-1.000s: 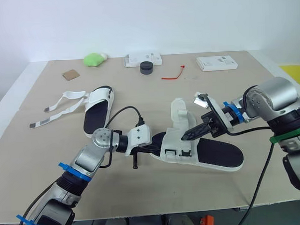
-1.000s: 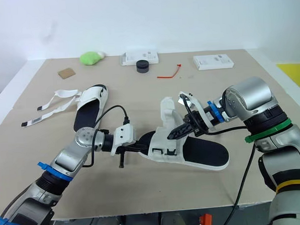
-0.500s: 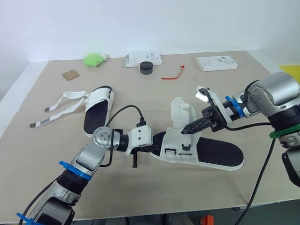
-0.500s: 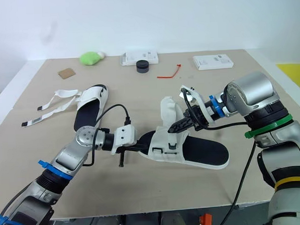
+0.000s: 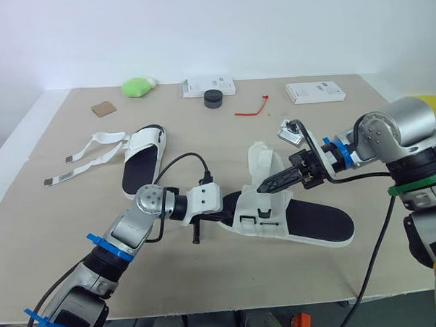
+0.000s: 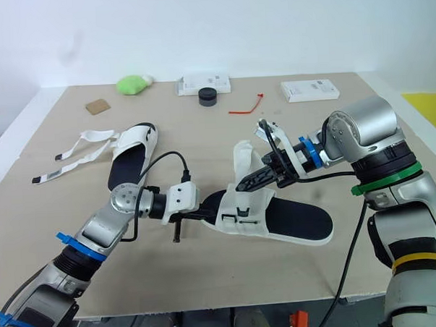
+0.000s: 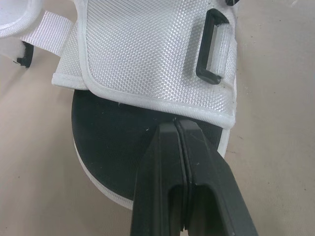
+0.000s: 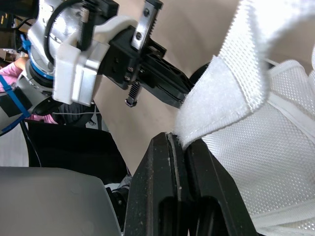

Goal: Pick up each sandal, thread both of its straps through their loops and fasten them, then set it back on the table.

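Eye views: right pincer (image 5: 266,184) pinching strap (image 5: 262,160) of sandal (image 5: 307,225) mid-table (image 5: 208,280); other sandal (image 5: 142,163) well apart, straps loose.
Left wrist: left pincer (image 7: 175,129) closed, tips pressing insole (image 7: 113,142) near loop (image 7: 211,49).
Right wrist: strap end clamped.
Threading step, judged; next calls for steering strap end into loop.

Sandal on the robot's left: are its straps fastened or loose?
Loose: both straps lie spread flat on the table, trailing away from the sandal.
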Robot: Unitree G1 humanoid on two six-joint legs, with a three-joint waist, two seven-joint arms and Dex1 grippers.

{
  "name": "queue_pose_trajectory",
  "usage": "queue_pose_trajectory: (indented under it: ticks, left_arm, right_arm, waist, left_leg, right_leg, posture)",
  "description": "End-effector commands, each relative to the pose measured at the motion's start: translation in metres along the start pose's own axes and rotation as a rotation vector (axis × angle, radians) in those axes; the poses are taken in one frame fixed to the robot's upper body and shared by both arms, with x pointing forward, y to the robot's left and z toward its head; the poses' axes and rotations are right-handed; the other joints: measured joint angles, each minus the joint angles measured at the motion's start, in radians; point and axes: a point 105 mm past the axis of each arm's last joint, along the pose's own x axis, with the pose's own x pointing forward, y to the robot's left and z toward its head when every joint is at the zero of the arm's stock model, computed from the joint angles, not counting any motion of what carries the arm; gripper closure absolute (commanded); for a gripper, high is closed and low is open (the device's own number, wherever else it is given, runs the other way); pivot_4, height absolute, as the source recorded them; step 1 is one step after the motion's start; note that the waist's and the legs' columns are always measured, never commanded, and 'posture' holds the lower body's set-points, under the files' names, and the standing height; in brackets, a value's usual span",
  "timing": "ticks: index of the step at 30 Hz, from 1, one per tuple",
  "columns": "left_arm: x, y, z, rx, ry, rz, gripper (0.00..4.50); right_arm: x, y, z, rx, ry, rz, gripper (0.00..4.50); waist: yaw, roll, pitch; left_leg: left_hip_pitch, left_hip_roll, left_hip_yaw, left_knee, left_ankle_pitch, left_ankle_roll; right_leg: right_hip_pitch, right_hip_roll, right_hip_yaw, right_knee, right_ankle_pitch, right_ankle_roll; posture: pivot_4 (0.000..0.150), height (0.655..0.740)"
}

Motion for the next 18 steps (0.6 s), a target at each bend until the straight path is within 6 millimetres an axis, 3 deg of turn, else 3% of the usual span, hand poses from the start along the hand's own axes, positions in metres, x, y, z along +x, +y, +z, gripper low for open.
queue_pose_trajectory:
  ticks: [1, 18]
  left_arm:
    - [0.004, -0.006, -0.02, -0.038, 0.08, -0.014, 4.5]
    - [0.001, -0.004, -0.019, -0.044, 0.078, -0.009, 4.5]
  right_arm:
    - [-0.004, 0.004, -0.004, -0.03, 0.005, -0.008, 4.46]
    - [-0.001, -0.006, -0.008, -0.03, -0.002, -0.031, 4.46]
  waist:
    - [0.0, 0.0, 0.0]
    - [0.0, 0.0, 0.0]
  left_leg:
    - [0.0, 0.0, 0.0, 0.0, 0.0, 0.0]
    - [0.0, 0.0, 0.0, 0.0, 0.0, 0.0]
  right_leg:
    - [0.0, 0.0, 0.0, 0.0, 0.0, 0.0]
    - [0.0, 0.0, 0.0, 0.0, 0.0, 0.0]
  posture:
    - [0.15, 0.74]
    - [0.15, 0.74]
